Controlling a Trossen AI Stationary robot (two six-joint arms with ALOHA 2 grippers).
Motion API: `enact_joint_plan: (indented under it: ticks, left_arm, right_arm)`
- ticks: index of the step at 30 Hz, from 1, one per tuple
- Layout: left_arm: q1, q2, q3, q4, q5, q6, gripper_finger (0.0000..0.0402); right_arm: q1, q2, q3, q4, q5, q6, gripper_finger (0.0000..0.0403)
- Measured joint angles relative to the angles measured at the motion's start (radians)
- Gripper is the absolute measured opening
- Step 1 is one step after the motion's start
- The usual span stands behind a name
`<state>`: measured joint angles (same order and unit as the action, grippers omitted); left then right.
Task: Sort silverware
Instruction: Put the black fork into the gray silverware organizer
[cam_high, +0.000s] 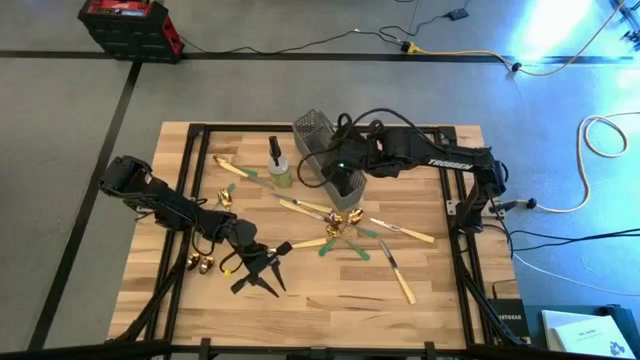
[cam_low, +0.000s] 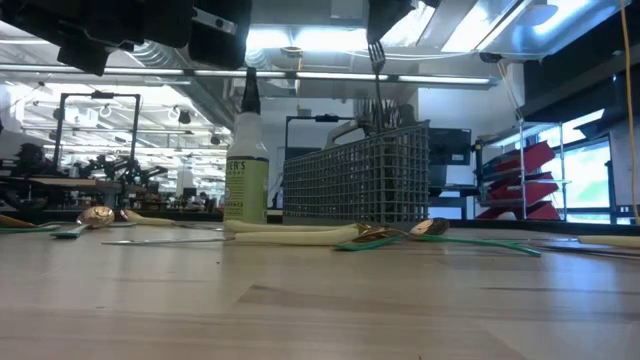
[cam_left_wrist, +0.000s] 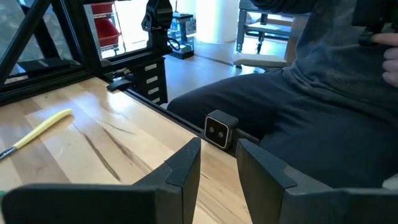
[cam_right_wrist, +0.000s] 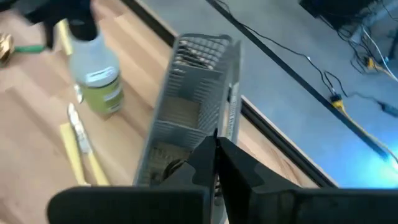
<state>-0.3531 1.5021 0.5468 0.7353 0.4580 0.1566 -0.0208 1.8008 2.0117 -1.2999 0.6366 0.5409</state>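
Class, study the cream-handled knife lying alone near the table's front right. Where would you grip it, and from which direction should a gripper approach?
Grip the cream-handled knife around the middle of its handle, coming straight down from above with the fingers across its length. It lies flat on the table, slim and apart from the tangled silverware pile, so both sides are free. This is a judgement.

White letters on the right arm (cam_high: 447, 163), at about three o'clock on the worktop (cam_high: 300, 300), look like "TROSSEN". The spray bottle (cam_low: 245, 170) has a label with big letters at its top; only "ER'S" shows, and the small print under it is too tiny to read. A dark box (cam_high: 506, 320) at five o'clock has white writing, too small to read.
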Motion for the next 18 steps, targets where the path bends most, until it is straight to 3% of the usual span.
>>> enact_joint_plan:
  ticks: [18]
  left_arm:
    - [0.0, 0.0, 0.0, 0.001, 0.0, 0.0, 0.009]
  right_arm:
    - [0.041, -0.032, -0.01, 0.028, -0.029, -0.195, 0.0]
